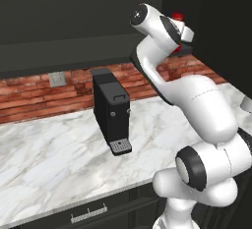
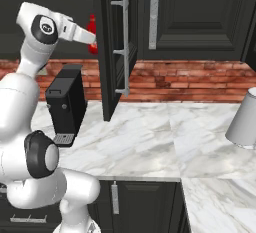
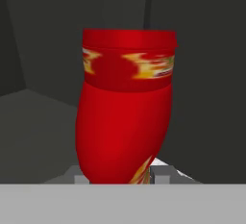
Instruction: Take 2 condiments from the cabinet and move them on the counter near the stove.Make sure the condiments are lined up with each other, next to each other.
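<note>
Red bottle point(image 3: 124, 110) right up at the hand camera, inside the dark cabinet point(image 3: 43, 35).
Gripper point(image 3: 122, 176) is clamped on the bottle's lower body, fingers point(image 3: 161, 174) on both sides, up over the counter's point(image 1: 59, 144) back edge near the coffee machine point(image 1: 111, 110).

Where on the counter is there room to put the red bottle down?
Plenty of bare counter lies left of the coffee machine, and more between it and the grey pot. It is tight inside the cabinet, where the gripper closes around the red bottle.
</note>
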